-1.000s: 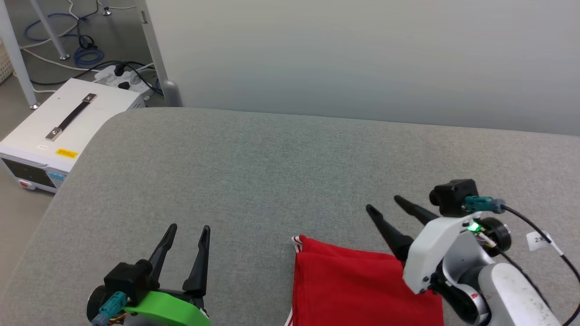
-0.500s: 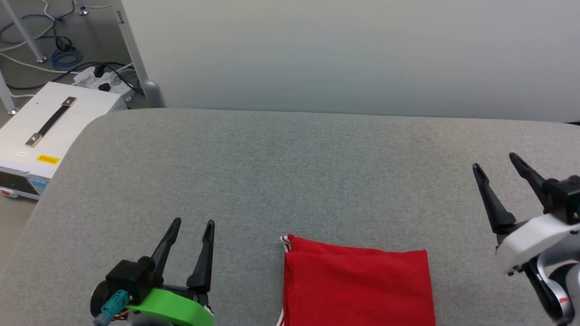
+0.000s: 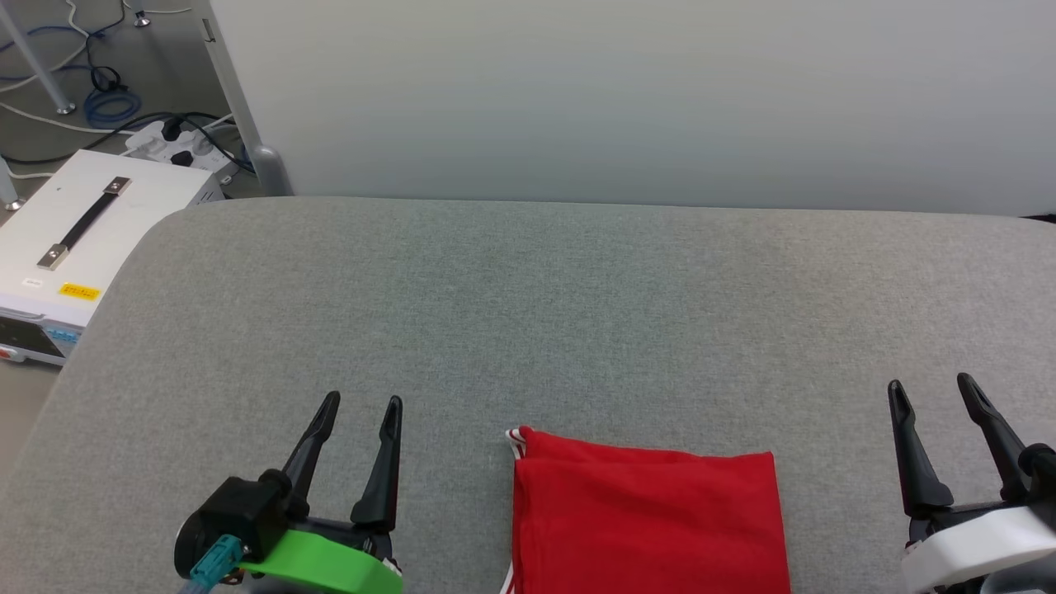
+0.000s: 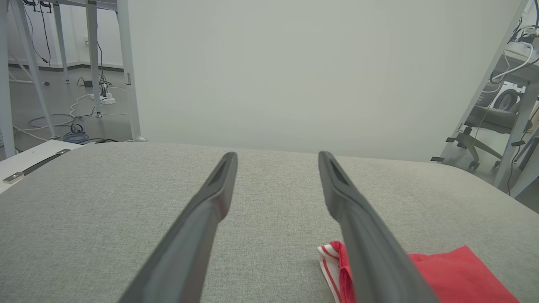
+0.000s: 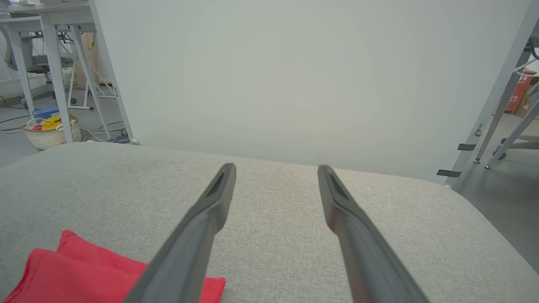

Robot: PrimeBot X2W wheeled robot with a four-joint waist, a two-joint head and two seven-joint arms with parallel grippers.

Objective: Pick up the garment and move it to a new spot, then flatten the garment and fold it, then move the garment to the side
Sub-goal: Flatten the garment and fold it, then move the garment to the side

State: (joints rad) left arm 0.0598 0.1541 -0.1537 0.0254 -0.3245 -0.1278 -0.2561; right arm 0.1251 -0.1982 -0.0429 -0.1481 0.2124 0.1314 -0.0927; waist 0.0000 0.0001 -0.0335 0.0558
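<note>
Plainly, both grippers are spread wide and neither has anything between its fingers. The left gripper [image 3: 364, 399] sits at the lower left of the head view, its two long dark fingers pointing away from the robot over bare grey cloth. Its tips are near the garment's far left corner but apart from it. The right gripper [image 3: 929, 381] sits at the lower right, equally wide, with its fingers over bare table, well to the right of the garment's right edge. The garment [image 3: 643, 520] lies on the near middle of the grey padded table [image 3: 528, 313], between the two grippers and touching neither. It is folded into a tidy red rectangle with a fairly straight far edge, and its near part runs off the bottom of the head view. The top face is plain red and fairly smooth, with a few soft creases, and stacked layers show along the left side. At the far left corner a bit of red-and-white striped trim [image 3: 516, 437] pokes out of the fold. A pale panel [image 3: 627, 99] stands behind the table. On the floor to the left are a white box [image 3: 99, 231] with a black handle, and a power strip [image 3: 177, 140] with cables.
</note>
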